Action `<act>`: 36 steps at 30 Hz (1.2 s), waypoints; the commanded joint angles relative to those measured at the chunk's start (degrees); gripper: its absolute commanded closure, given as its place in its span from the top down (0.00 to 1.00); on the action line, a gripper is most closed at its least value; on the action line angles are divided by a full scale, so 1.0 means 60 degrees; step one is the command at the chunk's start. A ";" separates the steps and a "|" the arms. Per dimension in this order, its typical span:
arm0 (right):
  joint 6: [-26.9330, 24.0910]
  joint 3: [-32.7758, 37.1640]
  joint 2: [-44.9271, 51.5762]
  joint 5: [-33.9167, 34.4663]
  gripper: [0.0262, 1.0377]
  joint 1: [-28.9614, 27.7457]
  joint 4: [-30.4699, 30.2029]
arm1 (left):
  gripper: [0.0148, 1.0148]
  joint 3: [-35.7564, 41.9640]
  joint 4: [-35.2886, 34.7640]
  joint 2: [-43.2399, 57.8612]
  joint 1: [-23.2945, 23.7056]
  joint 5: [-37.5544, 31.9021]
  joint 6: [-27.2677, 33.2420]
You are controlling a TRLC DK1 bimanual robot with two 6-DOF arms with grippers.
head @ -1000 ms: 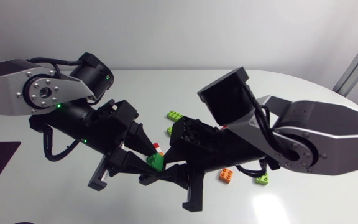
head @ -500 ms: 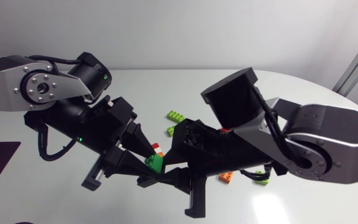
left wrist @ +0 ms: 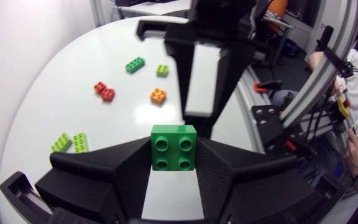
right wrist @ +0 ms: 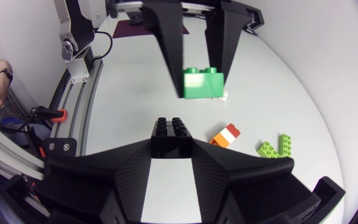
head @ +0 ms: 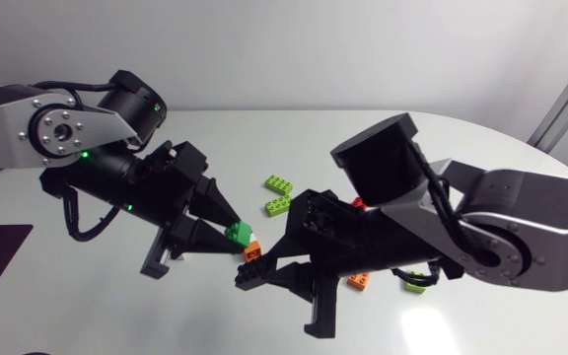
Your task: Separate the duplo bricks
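White round table (head: 264, 138): plain top under both claws. I can read no print on it.

Left claw (head: 231, 230): the matte black wedges are drawn in narrow onto the dark green two-by-two plastic brick (left wrist: 174, 147). One finger is on each side of it, and its studs face my wrist camera. Compared with a second ago, this claw has pulled back toward its own side, carrying the brick with it.

Right claw (right wrist: 173, 144): the fingers are pinched close on the black two-by-four plastic brick (right wrist: 172, 132), which pokes out just past the tips.

Change: a second ago the green and black bricks sat pressed together between the two claws. Now there is open air between them, and the green brick hangs ahead of the right claw, well clear of the black one.

Meaning: I judge this pair is separated. What is left is to set both bricks down and go for another stack.

Orange, white and red stacked bricks (right wrist: 227, 135): they lie on the table ahead of the right claw, off to one side, below the green brick. They look still joined, so they are my likely next pick.

Lime green flat bricks (head: 282, 183): two of them lie loose beyond both claws.

Small orange brick (head: 360, 281): it lies loose behind the right claw, under its arm.

Writing: none is legible on the bricks, claws or arms.
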 commanded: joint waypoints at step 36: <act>0.0224 -0.1271 -0.1559 0.0118 0.27 -0.0964 -0.0095 | 0.60 0.4687 0.1958 0.7241 0.1029 -0.5075 0.0079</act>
